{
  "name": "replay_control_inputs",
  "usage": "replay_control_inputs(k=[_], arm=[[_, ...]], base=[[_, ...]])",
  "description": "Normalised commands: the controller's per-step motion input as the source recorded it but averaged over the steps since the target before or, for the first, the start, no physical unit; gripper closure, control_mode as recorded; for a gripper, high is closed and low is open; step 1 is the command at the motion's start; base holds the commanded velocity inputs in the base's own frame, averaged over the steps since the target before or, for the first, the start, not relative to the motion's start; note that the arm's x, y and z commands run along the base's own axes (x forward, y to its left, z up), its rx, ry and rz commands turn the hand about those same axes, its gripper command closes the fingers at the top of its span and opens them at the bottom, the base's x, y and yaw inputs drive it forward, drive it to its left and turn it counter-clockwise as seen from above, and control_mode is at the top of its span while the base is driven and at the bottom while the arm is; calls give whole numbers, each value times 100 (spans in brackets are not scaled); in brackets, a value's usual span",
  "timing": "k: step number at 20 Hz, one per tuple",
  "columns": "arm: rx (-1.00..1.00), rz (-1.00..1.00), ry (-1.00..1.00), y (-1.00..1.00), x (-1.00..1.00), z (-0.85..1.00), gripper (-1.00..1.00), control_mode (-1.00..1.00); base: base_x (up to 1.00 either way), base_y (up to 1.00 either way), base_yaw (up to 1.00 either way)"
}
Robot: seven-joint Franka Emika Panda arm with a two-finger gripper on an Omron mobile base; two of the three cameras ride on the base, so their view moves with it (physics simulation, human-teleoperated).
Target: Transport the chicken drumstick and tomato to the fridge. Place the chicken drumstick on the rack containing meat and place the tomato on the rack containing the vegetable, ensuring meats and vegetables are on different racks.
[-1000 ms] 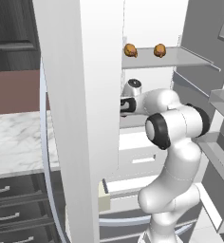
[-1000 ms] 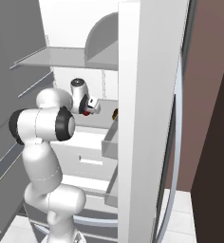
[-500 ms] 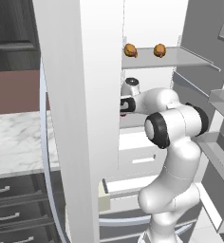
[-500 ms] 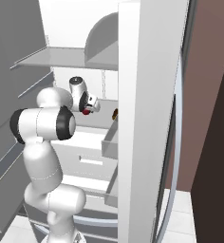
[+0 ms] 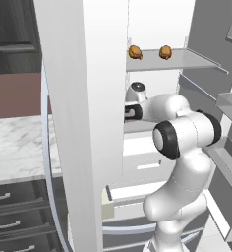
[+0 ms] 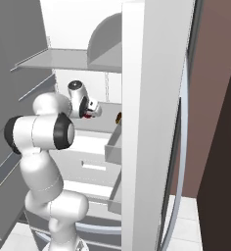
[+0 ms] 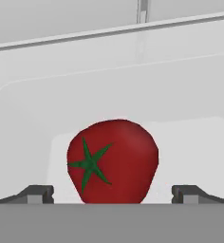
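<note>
Tomato (image 7: 113, 161) sits dead ahead of the end effector (image 7: 113, 193) in the hand view, centred between the two dark fingertips (image 7: 35, 193), its green star-shaped calyx turned toward the camera and a little to one side. The fingers stand wide, well clear of the fruit on both flanks, so the end effector is open and holds nothing. The tomato appears to rest on a pale fridge shelf (image 7: 190, 128), away from its edges, with the back wall beyond it. From the right base view the end effector (image 6: 92, 110) reaches into the fridge (image 6: 147, 73) below the top rack (image 6: 54, 59), a red glimpse at its tip. In the left base view two brown meat pieces (image 5: 135, 51) lie on the top rack, a level above. Judging from this, the tomato is round with no long axis to favour, and backing straight out would clear it.
</note>
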Motion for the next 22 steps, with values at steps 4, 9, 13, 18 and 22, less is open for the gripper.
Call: replay_control_inputs(k=[4,9,13,18,22], arm=[[0,0,-9,0,-53,1,-100,-100],[0,0,-8,0,-64,17,-100,-100],[0,0,-7,0,-73,76,-100,-100],[0,0,2,0,-63,84,-100,-100],[0,1,-12,-1,-93,52,-100,-100]], base=[[0,0,0],[0,0,0],[0,0,0],[0,0,0],[0,0,0]])
